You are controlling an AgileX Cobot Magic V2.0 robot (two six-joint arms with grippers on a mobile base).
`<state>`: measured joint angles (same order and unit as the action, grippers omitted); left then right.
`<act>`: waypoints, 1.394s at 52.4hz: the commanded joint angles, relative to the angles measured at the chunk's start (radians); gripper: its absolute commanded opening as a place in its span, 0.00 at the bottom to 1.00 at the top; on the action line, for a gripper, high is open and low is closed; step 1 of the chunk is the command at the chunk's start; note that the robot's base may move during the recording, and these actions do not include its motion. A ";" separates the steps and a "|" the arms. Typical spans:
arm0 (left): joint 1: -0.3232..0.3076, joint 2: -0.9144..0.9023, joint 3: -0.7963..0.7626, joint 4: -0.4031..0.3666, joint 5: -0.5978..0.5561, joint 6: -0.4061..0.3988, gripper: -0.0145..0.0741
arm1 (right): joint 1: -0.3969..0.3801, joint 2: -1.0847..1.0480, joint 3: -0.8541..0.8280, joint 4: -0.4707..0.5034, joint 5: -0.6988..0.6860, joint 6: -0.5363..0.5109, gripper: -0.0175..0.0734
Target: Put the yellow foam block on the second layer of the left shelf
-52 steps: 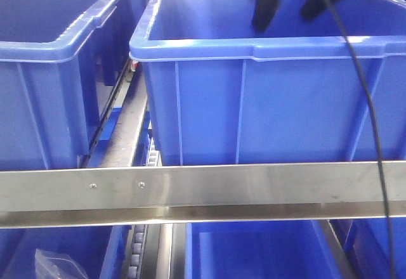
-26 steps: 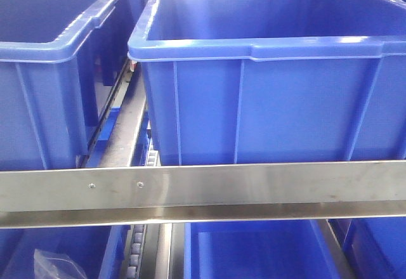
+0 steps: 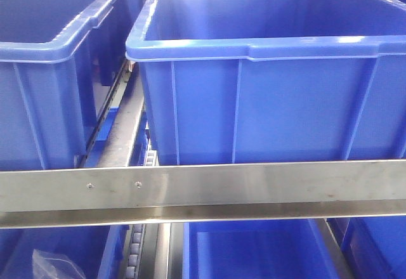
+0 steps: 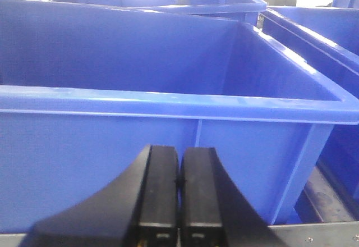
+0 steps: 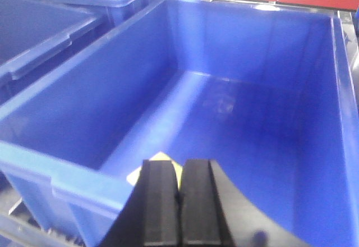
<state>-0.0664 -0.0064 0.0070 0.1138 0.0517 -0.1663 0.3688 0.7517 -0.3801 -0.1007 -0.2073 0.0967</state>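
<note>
The yellow foam block [image 5: 136, 175] shows only as a pale yellow corner on the floor of the big blue bin [image 5: 56, 177], near its front wall, mostly hidden behind my right fingers. My right gripper [image 5: 180, 161] is shut and empty, hovering over that bin's front rim. My left gripper [image 4: 178, 149] is shut and empty, held in front of the outer wall of a blue bin [image 4: 168, 98]. Neither gripper shows in the front view, where the block is hidden inside the bin [image 3: 254, 47].
A second blue bin [image 3: 51, 51] stands to the left on the same shelf layer. A steel rail [image 3: 254, 184] runs across the shelf front. Below it are more blue bins [image 3: 254, 253] and a clear plastic bag [image 3: 54, 263]. Roller tracks [image 3: 136, 253] run between bins.
One second ago a black gripper and its cable hung over the big bin's top right in the front view; it has since left that view. The view has shifted slightly.
</note>
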 commanded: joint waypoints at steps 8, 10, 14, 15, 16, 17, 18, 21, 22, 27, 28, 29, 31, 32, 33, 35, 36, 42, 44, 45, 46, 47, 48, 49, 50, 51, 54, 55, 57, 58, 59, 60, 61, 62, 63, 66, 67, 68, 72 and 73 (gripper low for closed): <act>-0.002 0.004 0.024 0.000 -0.081 -0.002 0.32 | -0.007 -0.006 -0.018 0.003 -0.058 -0.007 0.23; -0.002 0.004 0.024 0.000 -0.081 -0.002 0.32 | -0.006 -0.006 -0.018 0.002 -0.055 -0.007 0.23; -0.002 0.004 0.024 0.000 -0.081 -0.002 0.32 | 0.010 -0.010 -0.010 0.002 -0.054 -0.007 0.23; -0.002 0.004 0.024 0.000 -0.081 -0.002 0.32 | 0.010 -0.010 -0.005 0.002 -0.053 -0.007 0.23; -0.002 0.004 0.024 0.000 -0.081 -0.002 0.32 | 0.010 -0.011 -0.002 0.002 -0.053 -0.007 0.23; -0.002 0.004 0.024 0.000 -0.081 -0.002 0.32 | 0.008 -0.014 0.003 0.002 -0.051 -0.007 0.23; -0.002 0.004 0.024 0.000 -0.081 -0.002 0.32 | 0.004 -0.021 0.010 0.003 -0.046 -0.007 0.23; -0.002 0.004 0.024 0.000 -0.081 -0.002 0.32 | -0.011 -0.050 0.038 0.006 -0.042 -0.007 0.23; -0.002 0.004 0.024 0.000 -0.081 -0.002 0.32 | -0.017 -0.065 0.048 0.006 -0.041 -0.007 0.23; -0.002 0.004 0.024 0.000 -0.081 -0.002 0.32 | -0.064 -0.166 0.099 0.007 -0.025 -0.007 0.23; -0.002 0.004 0.024 0.000 -0.081 -0.002 0.32 | -0.077 -0.191 0.107 0.007 -0.021 -0.007 0.23; -0.002 0.004 0.024 0.000 -0.081 -0.002 0.32 | -0.092 -0.217 0.119 0.007 -0.015 -0.007 0.23; -0.002 0.004 0.024 0.000 -0.081 -0.002 0.32 | -0.124 -0.272 0.141 0.007 0.007 -0.007 0.23; -0.002 0.004 0.024 0.000 -0.081 -0.002 0.32 | -0.141 -0.291 0.151 0.007 0.024 -0.007 0.23; -0.002 0.004 0.024 0.000 -0.081 -0.002 0.32 | -0.153 -0.320 0.161 0.007 0.035 -0.007 0.23; -0.002 0.004 0.024 0.000 -0.081 -0.002 0.32 | -0.186 -0.378 0.178 0.007 0.073 -0.007 0.23; -0.002 0.004 0.024 0.000 -0.081 -0.002 0.32 | -0.203 -0.407 0.189 0.007 0.094 -0.007 0.23; -0.002 0.004 0.024 0.000 -0.081 -0.002 0.32 | -0.279 -0.565 0.254 0.007 0.190 -0.007 0.23; -0.002 0.004 0.024 0.000 -0.081 -0.002 0.32 | -0.301 -0.614 0.280 0.010 0.207 -0.007 0.23; -0.002 0.004 0.024 0.000 -0.081 -0.002 0.32 | -0.312 -0.637 0.294 0.012 0.207 -0.007 0.23; -0.002 0.004 0.024 0.000 -0.081 -0.002 0.32 | -0.323 -0.651 0.308 0.018 0.207 -0.007 0.23; -0.002 0.004 0.024 0.000 -0.081 -0.002 0.32 | -0.330 -0.672 0.321 0.026 0.207 -0.007 0.23; -0.002 0.004 0.024 0.000 -0.081 -0.002 0.32 | -0.341 -0.692 0.330 0.036 0.207 -0.007 0.23; -0.002 0.004 0.024 0.000 -0.081 -0.002 0.32 | -0.347 -0.704 0.343 0.043 0.207 -0.007 0.23; -0.002 0.004 0.024 0.000 -0.081 -0.002 0.32 | -0.360 -0.727 0.356 0.054 0.207 -0.007 0.23; -0.002 0.004 0.024 0.000 -0.081 -0.002 0.32 | -0.368 -0.743 0.368 0.065 0.207 -0.007 0.23; -0.002 0.004 0.024 0.000 -0.081 -0.002 0.32 | -0.382 -0.778 0.392 0.091 0.219 -0.007 0.23; -0.002 0.004 0.024 0.000 -0.081 -0.002 0.32 | -0.385 -0.787 0.390 0.092 0.248 -0.007 0.23; -0.002 0.004 0.024 0.000 -0.081 -0.002 0.32 | -0.385 -0.784 0.389 0.092 0.258 -0.007 0.23; -0.002 0.004 0.024 0.000 -0.081 -0.002 0.32 | -0.385 -0.783 0.389 0.092 0.264 -0.007 0.23; -0.002 0.004 0.024 0.000 -0.081 -0.002 0.32 | -0.385 -0.784 0.389 0.092 0.268 -0.007 0.23; -0.002 0.004 0.024 0.000 -0.081 -0.002 0.32 | -0.385 -0.784 0.389 0.092 0.268 -0.007 0.23; -0.002 0.004 0.024 0.000 -0.081 -0.002 0.32 | -0.385 -0.784 0.389 0.092 0.268 -0.007 0.23; -0.002 0.004 0.024 0.000 -0.081 -0.002 0.32 | -0.385 -0.784 0.389 0.092 0.268 -0.007 0.23; -0.002 0.004 0.024 0.000 -0.081 -0.002 0.32 | -0.385 -0.784 0.389 0.092 0.268 -0.007 0.23; -0.002 0.004 0.024 0.000 -0.081 -0.002 0.32 | -0.385 -0.784 0.389 0.092 0.268 -0.007 0.23; -0.002 0.004 0.024 0.000 -0.081 -0.002 0.32 | -0.385 -0.784 0.389 0.092 0.268 -0.007 0.23; -0.002 0.004 0.024 0.000 -0.081 -0.002 0.32 | -0.385 -0.784 0.389 0.092 0.268 -0.007 0.23; -0.002 0.004 0.024 0.000 -0.081 -0.002 0.32 | -0.385 -0.784 0.389 0.092 0.268 -0.007 0.23; -0.002 0.004 0.024 0.000 -0.081 -0.002 0.32 | -0.385 -0.784 0.389 0.092 0.268 -0.007 0.23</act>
<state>-0.0664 -0.0064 0.0070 0.1138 0.0517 -0.1663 -0.0080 -0.0091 0.0301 -0.0094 0.1385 0.0950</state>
